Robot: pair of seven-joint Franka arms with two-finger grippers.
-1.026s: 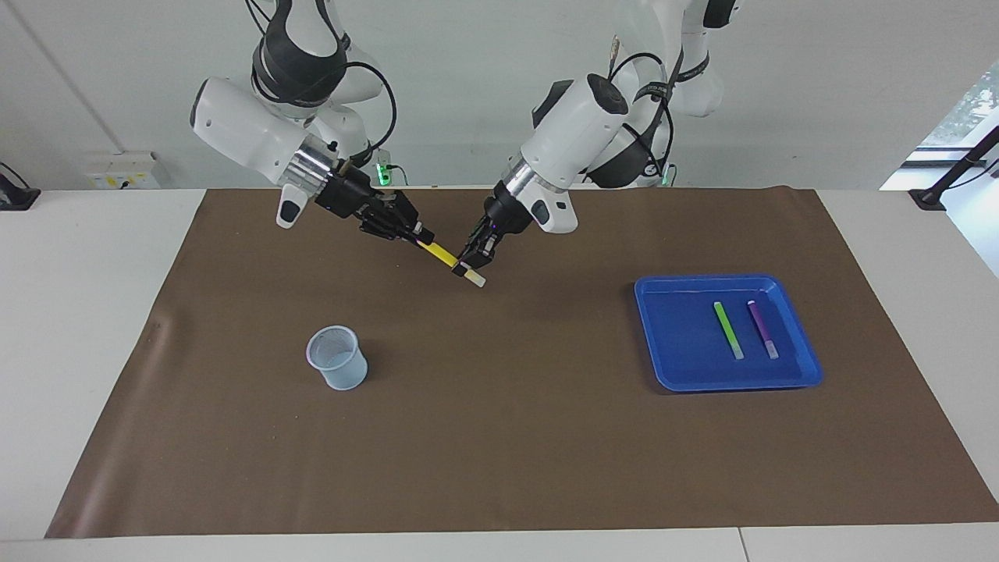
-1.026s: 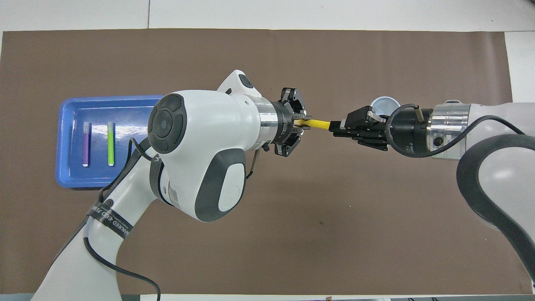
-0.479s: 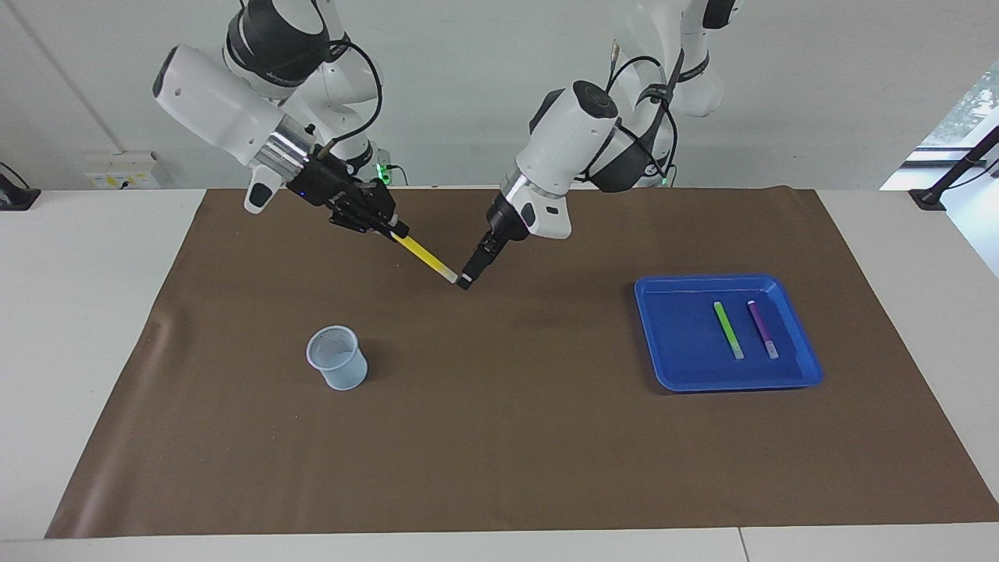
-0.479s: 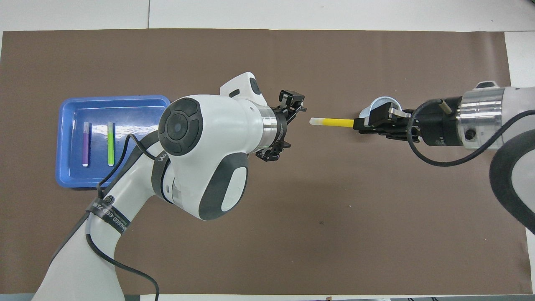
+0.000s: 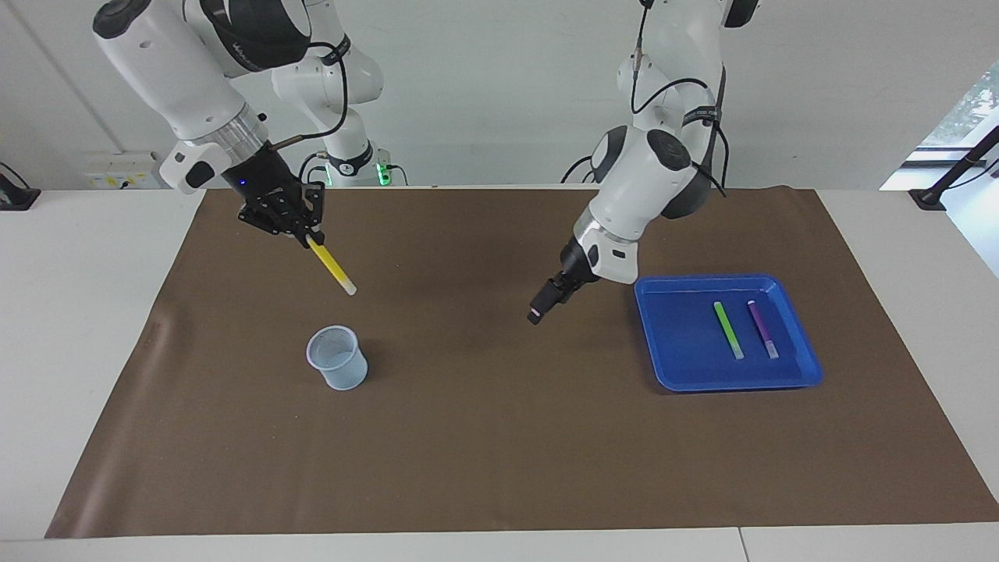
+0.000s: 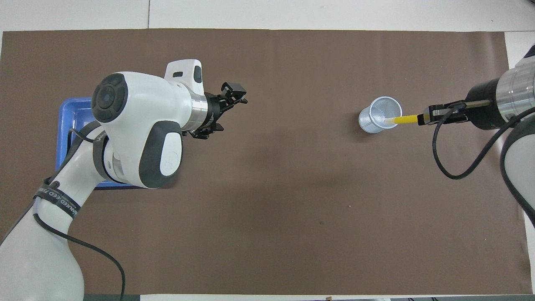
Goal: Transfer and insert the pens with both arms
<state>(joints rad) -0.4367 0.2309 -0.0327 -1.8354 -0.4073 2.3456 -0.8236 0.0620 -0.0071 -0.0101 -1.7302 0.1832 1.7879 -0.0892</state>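
My right gripper (image 5: 309,234) is shut on the upper end of the yellow pen (image 5: 332,267), which slants down with its pale end lowest. That end hangs well above the pale mesh cup (image 5: 337,359). In the overhead view the yellow pen (image 6: 403,120) reaches from the right gripper (image 6: 424,120) to the cup (image 6: 379,120), its pale tip over the rim. My left gripper (image 5: 537,311) hangs open and empty over the mat beside the blue tray (image 5: 663,343). The green pen (image 5: 728,329) and purple pen (image 5: 762,328) lie side by side in the tray.
A brown mat (image 5: 499,453) covers the table's middle, with white tabletop around it. In the overhead view the left arm's body hides most of the blue tray (image 6: 67,125) and both pens in it; the left gripper (image 6: 225,110) points toward the mat's middle.
The left gripper let go of the yellow pen and drew back toward the tray. The right gripper carried the pen away toward the cup and tipped it steeper, pale end down.
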